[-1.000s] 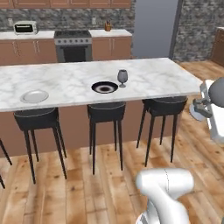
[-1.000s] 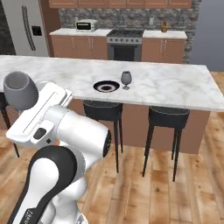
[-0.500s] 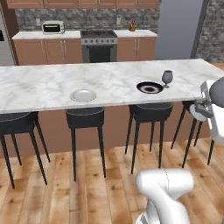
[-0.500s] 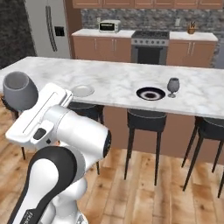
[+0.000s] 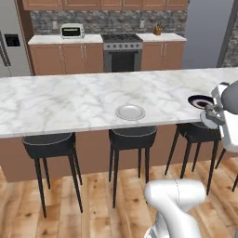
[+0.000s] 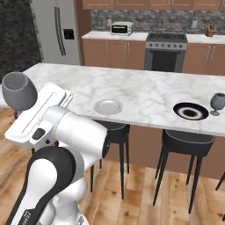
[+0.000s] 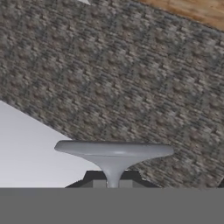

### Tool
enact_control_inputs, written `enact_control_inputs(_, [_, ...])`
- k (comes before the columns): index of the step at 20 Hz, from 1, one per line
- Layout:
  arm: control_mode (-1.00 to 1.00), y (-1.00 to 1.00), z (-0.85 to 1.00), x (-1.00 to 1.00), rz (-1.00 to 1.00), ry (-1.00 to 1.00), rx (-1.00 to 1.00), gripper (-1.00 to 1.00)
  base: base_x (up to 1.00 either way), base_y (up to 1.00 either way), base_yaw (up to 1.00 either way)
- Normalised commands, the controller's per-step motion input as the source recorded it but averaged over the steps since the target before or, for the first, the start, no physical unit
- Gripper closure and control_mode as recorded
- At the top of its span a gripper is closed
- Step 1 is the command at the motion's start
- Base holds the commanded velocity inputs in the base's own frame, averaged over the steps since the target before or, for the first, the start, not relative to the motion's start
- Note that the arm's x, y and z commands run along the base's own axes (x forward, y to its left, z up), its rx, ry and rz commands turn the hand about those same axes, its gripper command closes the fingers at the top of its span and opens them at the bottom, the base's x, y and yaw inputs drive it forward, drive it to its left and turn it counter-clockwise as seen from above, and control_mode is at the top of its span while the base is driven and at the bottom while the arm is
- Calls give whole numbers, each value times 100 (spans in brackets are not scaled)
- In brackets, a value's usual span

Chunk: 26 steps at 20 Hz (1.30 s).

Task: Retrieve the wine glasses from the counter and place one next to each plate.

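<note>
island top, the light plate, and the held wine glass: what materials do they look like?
Island top: polished marble or a marble-look slab, white with grey veins. Light plate: probably glazed ceramic, opaque pale grey with a raised rim. Wine glass in the hand: tinted glass or clear plastic, grey-blue and smooth; its stem is clamped.

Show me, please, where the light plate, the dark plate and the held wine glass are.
light plate (image 6: pixel 108 106), right base view, centre of the dish
dark plate (image 6: pixel 190 111), right base view, its dark middle
held wine glass (image 6: pixel 18 90), right base view, its bowl
</note>
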Motion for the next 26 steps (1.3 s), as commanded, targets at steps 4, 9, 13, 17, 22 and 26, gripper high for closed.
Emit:
enact_control_inputs(4, [100,0,0,0,0,0,0,100,73,16,-8])
enact_control_inputs(9, [100,0,0,0,0,0,0,100,69,-2,-1])
enact_control_inputs(13, [100,0,0,0,0,0,0,100,97,36,0])
enact_control_inputs(17, [100,0,0,0,0,0,0,100,88,17,0])
enact_control_inputs(22, [100,0,0,0,0,0,0,100,60,0,-11])
enact_control_inputs(26, [100,0,0,0,0,0,0,100,44,-3,-25])
